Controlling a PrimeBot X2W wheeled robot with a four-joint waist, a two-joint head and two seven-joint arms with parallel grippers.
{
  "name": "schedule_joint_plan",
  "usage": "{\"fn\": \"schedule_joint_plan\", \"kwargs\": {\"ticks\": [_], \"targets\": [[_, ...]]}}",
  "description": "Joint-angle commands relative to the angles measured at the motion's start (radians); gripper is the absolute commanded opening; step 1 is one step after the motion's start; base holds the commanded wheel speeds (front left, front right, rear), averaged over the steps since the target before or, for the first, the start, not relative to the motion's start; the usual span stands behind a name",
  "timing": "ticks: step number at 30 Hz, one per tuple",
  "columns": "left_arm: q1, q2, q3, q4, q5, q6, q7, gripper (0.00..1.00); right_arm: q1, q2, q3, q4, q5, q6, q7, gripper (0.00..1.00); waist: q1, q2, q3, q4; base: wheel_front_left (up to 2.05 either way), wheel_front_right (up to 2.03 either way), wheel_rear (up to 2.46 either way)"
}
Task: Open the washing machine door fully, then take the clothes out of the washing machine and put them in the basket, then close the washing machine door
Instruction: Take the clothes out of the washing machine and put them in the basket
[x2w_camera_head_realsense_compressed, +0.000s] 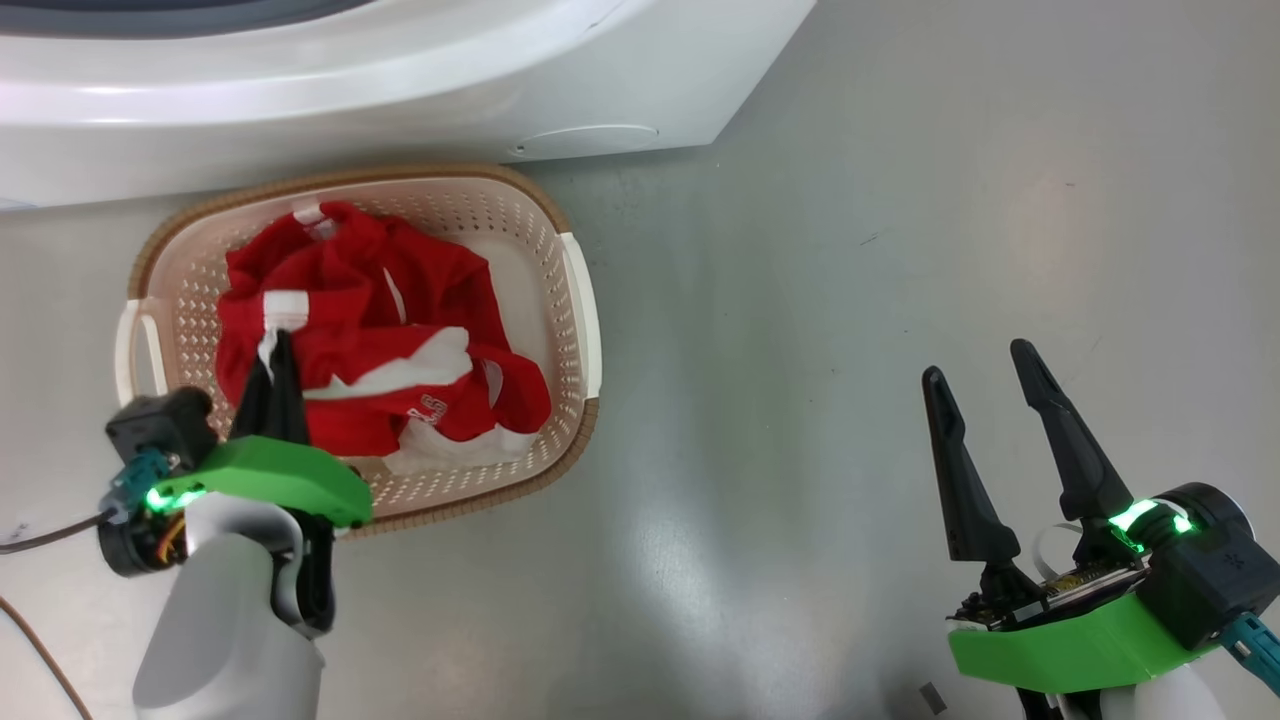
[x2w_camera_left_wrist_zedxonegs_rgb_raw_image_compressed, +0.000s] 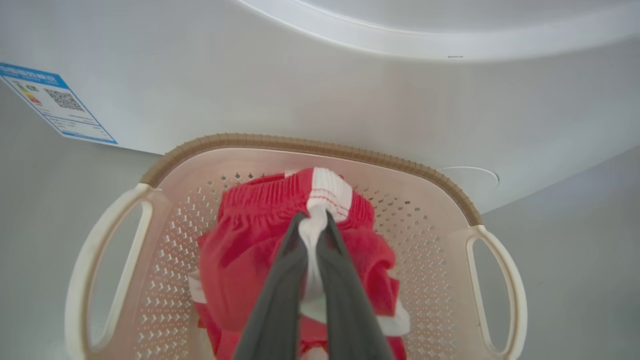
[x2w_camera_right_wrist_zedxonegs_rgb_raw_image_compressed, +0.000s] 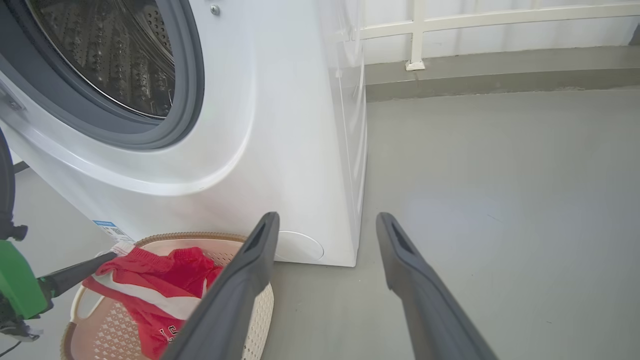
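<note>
Two grippers in view — the left gripper (x2w_camera_head_realsense_compressed: 277, 345) pinches the red clothes (x2w_camera_head_realsense_compressed: 380, 300) in the basket (x2w_camera_head_realsense_compressed: 500, 215); the right gripper (x2w_camera_head_realsense_compressed: 976, 360) hangs wide open. Placing step — next calls for letting go.

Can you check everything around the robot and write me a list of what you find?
Surface: grey floor, smooth and slightly shiny.
Job's things: clothes lie inside the basket; it stands on the floor by the washing machine; drum open, seen part empty.
Clutter: one small grey scrap on the floor.
Grippers: left gripper shut on the clothes' white band; right gripper open, holding nothing.
Cables: dark cable by the left wrist.
Surroundings: white railing behind; blue label on the machine.
</note>
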Motion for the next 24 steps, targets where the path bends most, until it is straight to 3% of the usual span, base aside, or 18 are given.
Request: {"fn": "schedule_joint_plan", "kwargs": {"ticks": [1, 4, 5, 6, 7, 24], "targets": [[0.003, 0.020, 0.020, 0.014, -0.006, -0.008, -0.005, 0.00, 0.000, -0.005, 0.024, -0.021, 0.005, 0.003, -0.005, 1.00, 0.0000, -0.0001, 0.000, -0.002, 0.00, 0.00, 0.00], [-0.017, 0.020, 0.011, 0.054, -0.014, -0.020, -0.005, 0.00, -0.001, -0.005, 0.024, -0.020, 0.005, 0.003, -0.005, 1.00, 0.0000, -0.0001, 0.000, -0.004, 0.00, 0.00, 0.00], [-0.027, 0.020, 0.005, 0.066, -0.016, -0.025, -0.005, 0.32, -0.002, -0.005, 0.022, -0.019, 0.004, 0.003, -0.005, 1.00, 0.0000, -0.0001, -0.002, -0.004, 0.00, 0.00, 0.00], [-0.031, 0.020, 0.003, 0.067, -0.017, -0.025, -0.005, 0.87, -0.001, -0.005, 0.021, -0.018, 0.004, 0.003, -0.005, 1.00, 0.0000, -0.0001, -0.003, -0.003, 0.00, 0.00, 0.00], [-0.033, 0.020, 0.000, 0.067, -0.019, -0.025, -0.005, 1.00, 0.000, -0.005, 0.021, -0.017, 0.003, 0.003, -0.005, 1.00, 0.0000, -0.0001, -0.005, -0.002, 0.00, 0.00, 0.00], [0.053, 0.020, -0.049, -0.158, -0.115, -0.047, -0.005, 1.00, 0.012, -0.005, 0.032, 0.008, -0.009, 0.003, -0.005, 1.00, 0.0000, -0.0001, -0.100, 0.022, 0.00, 0.00, 0.00]]}}
